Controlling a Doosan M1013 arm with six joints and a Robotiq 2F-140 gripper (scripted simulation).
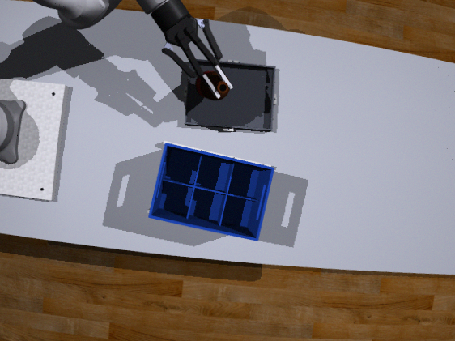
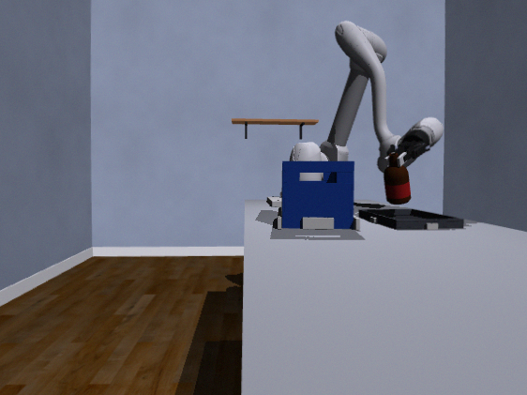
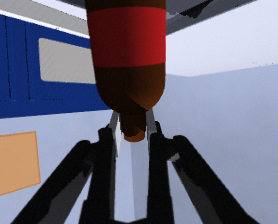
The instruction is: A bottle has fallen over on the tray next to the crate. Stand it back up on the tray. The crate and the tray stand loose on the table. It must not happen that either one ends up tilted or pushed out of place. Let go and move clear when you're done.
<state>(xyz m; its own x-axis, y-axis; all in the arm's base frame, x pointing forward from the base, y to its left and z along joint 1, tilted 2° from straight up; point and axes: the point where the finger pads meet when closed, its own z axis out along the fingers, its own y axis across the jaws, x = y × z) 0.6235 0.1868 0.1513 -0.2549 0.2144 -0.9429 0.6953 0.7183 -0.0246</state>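
A brown bottle (image 1: 202, 87) (image 2: 398, 189) (image 3: 127, 40) with a red label hangs neck up, tilted slightly. My gripper (image 1: 225, 92) (image 2: 398, 159) (image 3: 133, 115) is shut on its neck, with the fingers reaching in at a slant from above. The bottle's base is clear above the dark tray (image 1: 247, 106) (image 2: 413, 224), over the tray's side nearer the robot base. The tray lies flat on the table. The blue crate (image 1: 202, 225) (image 2: 319, 203) (image 3: 60, 95) stands upright beside it, with a gap between them.
The white base plate (image 1: 44, 138) of the robot is at the left in the top view. The tray has a low raised rim, while the crate's walls are much taller. A wooden shelf (image 2: 277, 121) hangs on the far wall.
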